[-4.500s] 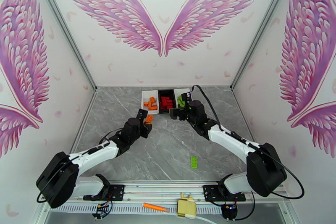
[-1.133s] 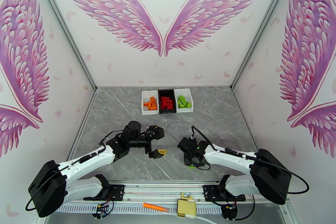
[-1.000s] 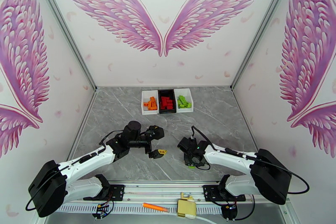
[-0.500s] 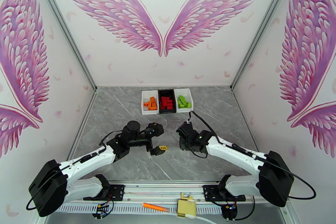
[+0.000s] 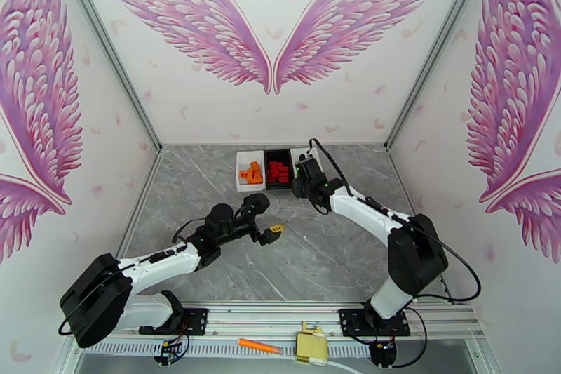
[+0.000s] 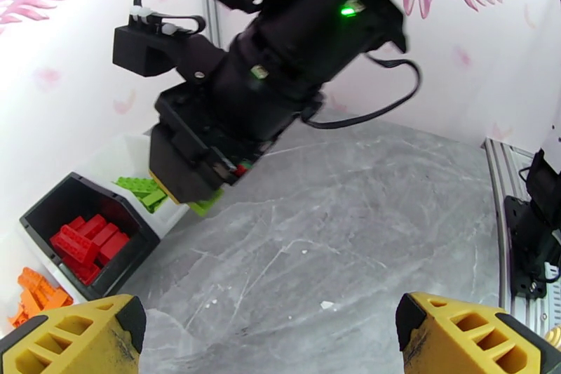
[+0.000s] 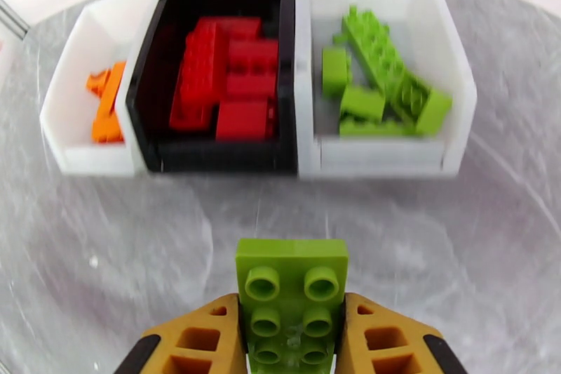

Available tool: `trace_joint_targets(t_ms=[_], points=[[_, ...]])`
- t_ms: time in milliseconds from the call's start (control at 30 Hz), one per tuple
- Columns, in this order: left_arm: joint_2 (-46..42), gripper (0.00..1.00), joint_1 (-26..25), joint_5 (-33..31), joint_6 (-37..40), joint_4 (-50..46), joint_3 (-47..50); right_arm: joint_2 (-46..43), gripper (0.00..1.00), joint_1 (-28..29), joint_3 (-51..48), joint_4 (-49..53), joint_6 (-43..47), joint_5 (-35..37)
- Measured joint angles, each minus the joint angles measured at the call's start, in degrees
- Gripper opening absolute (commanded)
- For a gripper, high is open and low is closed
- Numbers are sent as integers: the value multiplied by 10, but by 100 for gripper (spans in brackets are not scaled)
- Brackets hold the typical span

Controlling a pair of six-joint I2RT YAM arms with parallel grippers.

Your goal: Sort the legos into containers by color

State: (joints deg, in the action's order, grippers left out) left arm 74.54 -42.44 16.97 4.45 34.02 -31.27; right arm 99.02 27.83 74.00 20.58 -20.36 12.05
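1. A green brick (image 7: 292, 277) lies pinched, studs up, in the right gripper (image 7: 292, 330), just short of the white bin (image 7: 452, 112) with the green pile (image 7: 379, 84).
2. The right arm (image 5: 365, 210) reaches far forward across the counter (image 5: 336, 256).
3. The left gripper (image 5: 266, 217) hovers mid-counter, jaws wide, empty.

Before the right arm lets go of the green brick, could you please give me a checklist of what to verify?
1. Grip of the right gripper on the green brick: ok.
2. The right white bin holds green legos alone: ok.
3. Brick above that bin's opening: not yet; in the right wrist view the bin lies ahead.
4. Room left in that bin: ok.
5. The left gripper open, empty, away from that bin: ok.
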Motion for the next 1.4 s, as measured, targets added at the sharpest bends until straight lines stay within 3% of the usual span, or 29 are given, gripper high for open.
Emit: trace_joint_targets(t_ms=[267,467,533,600,767,900,1200,1400], points=[[0,99,0,-23,-5,2,0,133,23,-59,132,-52,33,-6],[-3,99,1,-36,-4,-1,3,236,28,-84,243,-51,37,-12],[-6,99,3,-38,-4,-7,3,259,39,-88,270,-46,37,-13],[-12,99,7,-38,-3,-17,3,269,56,-89,284,-40,40,-15],[-40,99,27,-58,0,-50,3,260,81,-89,280,-35,39,-18],[-85,99,55,-115,7,-64,12,192,99,-89,207,-46,41,-17],[-126,99,138,-329,48,-59,68,-78,100,-89,-84,-184,96,5],[-117,99,218,-432,56,-14,115,-183,100,-97,-266,-292,176,54]])
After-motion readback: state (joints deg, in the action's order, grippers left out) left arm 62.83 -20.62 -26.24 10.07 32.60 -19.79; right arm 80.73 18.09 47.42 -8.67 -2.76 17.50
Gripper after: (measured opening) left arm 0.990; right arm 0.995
